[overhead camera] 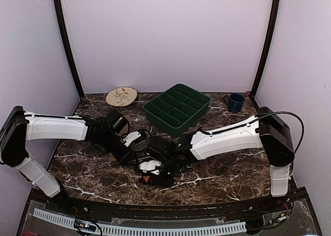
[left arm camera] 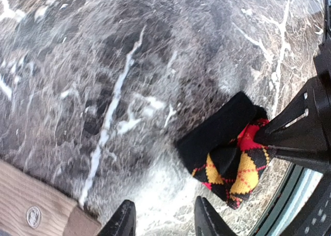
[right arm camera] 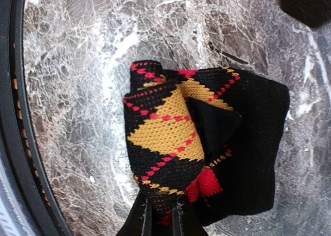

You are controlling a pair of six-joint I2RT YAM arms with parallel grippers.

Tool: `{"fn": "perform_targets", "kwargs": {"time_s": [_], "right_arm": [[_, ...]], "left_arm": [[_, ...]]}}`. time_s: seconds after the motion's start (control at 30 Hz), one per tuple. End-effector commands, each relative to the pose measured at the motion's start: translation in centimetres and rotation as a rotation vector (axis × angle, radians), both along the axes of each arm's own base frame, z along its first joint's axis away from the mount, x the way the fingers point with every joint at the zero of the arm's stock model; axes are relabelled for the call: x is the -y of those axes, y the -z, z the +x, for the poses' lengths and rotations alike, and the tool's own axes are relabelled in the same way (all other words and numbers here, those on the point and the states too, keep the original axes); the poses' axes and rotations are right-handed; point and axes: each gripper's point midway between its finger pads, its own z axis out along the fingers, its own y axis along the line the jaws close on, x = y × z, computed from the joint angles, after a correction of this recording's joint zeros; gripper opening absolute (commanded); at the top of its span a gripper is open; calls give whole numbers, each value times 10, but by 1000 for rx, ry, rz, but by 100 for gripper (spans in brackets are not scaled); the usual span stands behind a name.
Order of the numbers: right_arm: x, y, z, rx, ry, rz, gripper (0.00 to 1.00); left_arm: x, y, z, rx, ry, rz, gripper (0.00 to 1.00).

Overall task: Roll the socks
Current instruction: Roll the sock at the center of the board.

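Argyle sock (right arm camera: 181, 143), black with red and yellow diamonds, lies bunched in loose fold on marble counter (right arm camera: 77, 65), lower centre of overhead view, under meeting arms. Right tool (right arm camera: 160, 216) pinched tight on sock's edge, bottom of its wrist frame. Left tool (left arm camera: 163, 220) partly open, holding nothing, bare counter between fingers, sock just to upper right in its view. Green compartment tray (overhead camera: 177, 107), leaf plate (overhead camera: 121, 96), blue mug (overhead camera: 236, 102) line counter's top edge.

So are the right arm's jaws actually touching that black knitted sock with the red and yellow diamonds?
Touching. The right wrist view shows the jaws pinched shut on an edge of the black knitted sock, fabric squeezed between them.
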Motion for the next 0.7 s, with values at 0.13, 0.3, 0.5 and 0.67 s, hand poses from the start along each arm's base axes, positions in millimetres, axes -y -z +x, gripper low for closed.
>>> {"fn": "perform_targets", "kwargs": {"time_s": [0.13,0.3,0.5,0.67], "right_arm": [[13,16,-12,-231,59,-58,0],[13,15,-12,-296,79,-50,0],[16,16,-9,-420,119,-51,0],[22,17,-2,-555,173,-50,0]], "left_arm": [[-18,-3,1,130,-129,-72,41],[-19,-14,5,211,-138,-90,41],[-13,-17,0,256,-102,-86,38],[1,-23,-11,326,-13,-96,36]]}}
